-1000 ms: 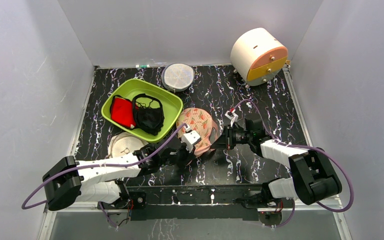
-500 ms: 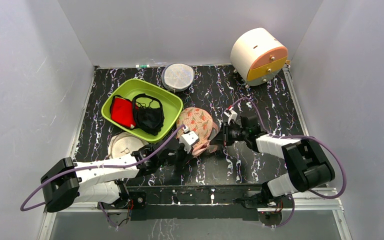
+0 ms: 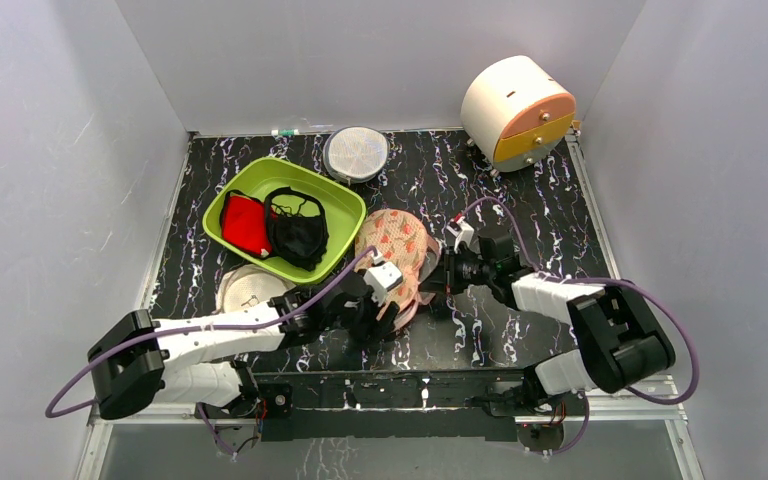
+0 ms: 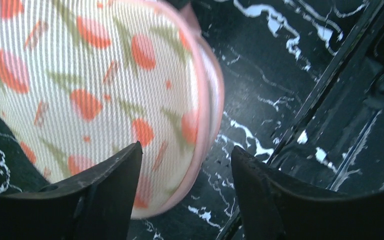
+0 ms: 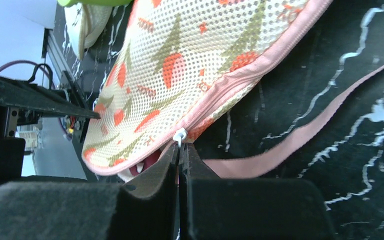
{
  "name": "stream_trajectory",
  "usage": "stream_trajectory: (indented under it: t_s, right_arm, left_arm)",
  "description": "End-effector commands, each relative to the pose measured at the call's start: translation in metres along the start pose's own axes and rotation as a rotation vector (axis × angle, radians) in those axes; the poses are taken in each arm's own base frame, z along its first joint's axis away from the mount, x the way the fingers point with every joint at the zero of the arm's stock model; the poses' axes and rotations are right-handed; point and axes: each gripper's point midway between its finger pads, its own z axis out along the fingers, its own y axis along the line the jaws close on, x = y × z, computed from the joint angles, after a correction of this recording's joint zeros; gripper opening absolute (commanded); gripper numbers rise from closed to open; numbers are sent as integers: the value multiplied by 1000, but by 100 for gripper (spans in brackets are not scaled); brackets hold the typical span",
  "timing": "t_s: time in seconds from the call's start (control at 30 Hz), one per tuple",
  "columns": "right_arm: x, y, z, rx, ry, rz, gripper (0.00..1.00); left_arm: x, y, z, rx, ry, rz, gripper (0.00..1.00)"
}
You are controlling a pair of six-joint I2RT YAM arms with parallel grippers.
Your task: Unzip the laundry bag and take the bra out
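The laundry bag [image 3: 397, 240], beige with red-orange print and a pink rim, lies mid-table between both arms. My right gripper [image 5: 181, 147] is shut on its white zip pull [image 5: 180, 136] at the bag's [image 5: 200, 55] near-right edge. The zip is partly parted there, and the pink lower rim [image 5: 290, 145] trails away. A sliver of dark red, the bra [image 5: 149, 160], shows inside the gap. My left gripper [image 4: 186, 152] is open at the bag's [image 4: 95, 85] near end, its fingers astride the pink rim without pinching it. In the top view the left gripper [image 3: 392, 292] and right gripper [image 3: 438, 277] sit close together.
A green tray [image 3: 310, 172] holding a red garment [image 3: 244, 223] and a black bra [image 3: 297, 230] touches the bag's left side. A round cream disc [image 3: 245, 290] lies near left, a grey mesh disc [image 3: 356, 153] at the back, a white-and-orange drum [image 3: 515, 100] back right.
My left gripper has opened and let go of the bag's near rim. The right gripper, still pinching the zip pull, has shifted slightly down and away.
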Motion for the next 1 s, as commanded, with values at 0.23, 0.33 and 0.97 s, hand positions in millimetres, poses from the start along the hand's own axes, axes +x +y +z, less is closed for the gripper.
stream_trajectory:
  t_s: [0.23,0.33,0.97]
  right_arm:
    - [-5,32,-10,-49,-58,-52,0]
    - [-3,34,-11,-52,-54,-47,0]
    - [0,44,-13,-69,-46,-47,0]
  left_arm:
    - [-61,10,32,-126,-71,-26,79]
    - [-57,25,38,-212,-46,-10,72]
    - [-59,23,66,-215,0,7,70]
